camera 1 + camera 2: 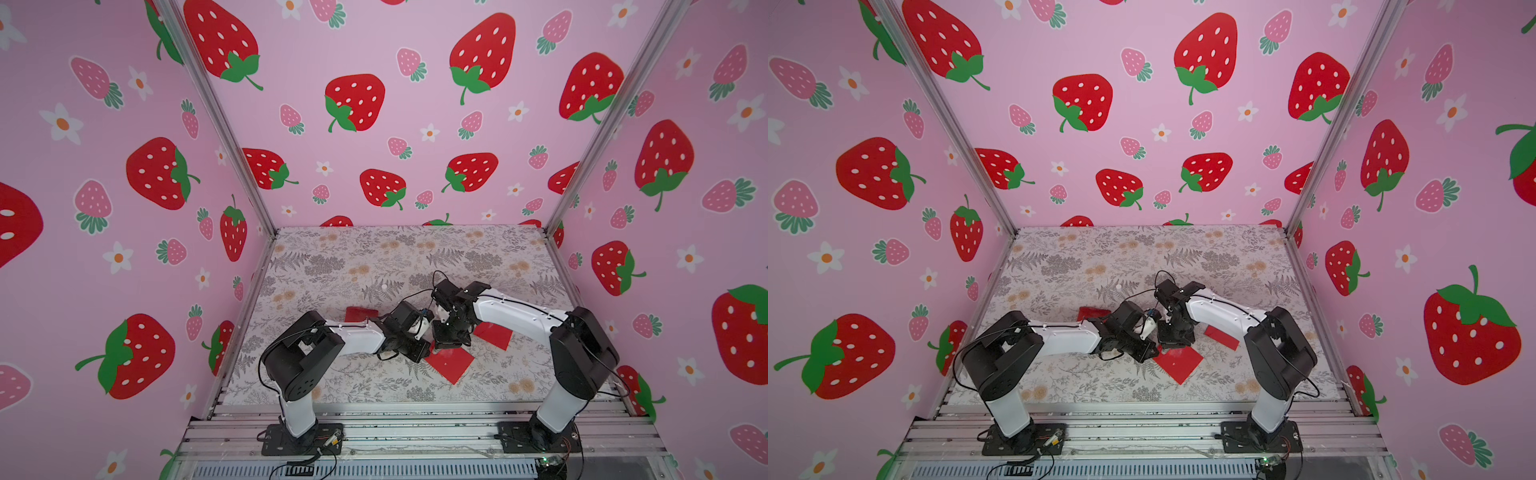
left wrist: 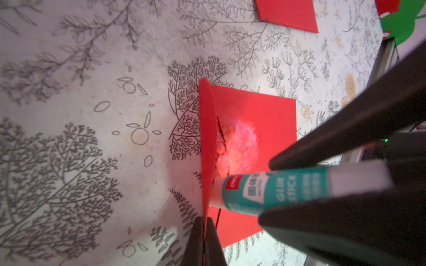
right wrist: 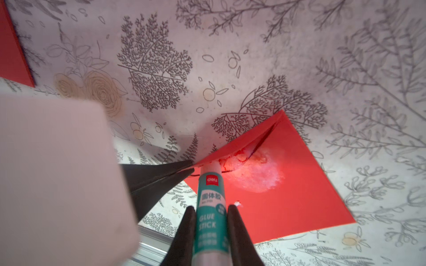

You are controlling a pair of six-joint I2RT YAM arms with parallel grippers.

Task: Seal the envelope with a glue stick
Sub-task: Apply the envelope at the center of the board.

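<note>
A red envelope [image 1: 451,363] [image 1: 1179,363] lies on the floral table at front centre. Its body [image 2: 272,119] [image 3: 288,195] carries a whitish glue smear [image 2: 244,142] [image 3: 260,175]. The flap [image 2: 206,138] [image 3: 237,142] stands lifted, and my left gripper [image 2: 204,218] [image 3: 192,166] [image 1: 426,351] is shut on its edge. In my right gripper [image 3: 211,208] [image 2: 265,190] [image 1: 446,338], shut around its teal label, is the glue stick [image 3: 209,184] [image 2: 244,193]. The stick's white tip rests at the inner side of the raised flap, beside the smear.
Two more red envelopes lie on the table, one to the right [image 1: 492,334] [image 2: 288,13] and one behind my left arm [image 1: 360,313]. A small white round thing [image 1: 385,286] sits further back. Strawberry-print walls enclose three sides, and a metal rail [image 1: 415,428] runs along the front.
</note>
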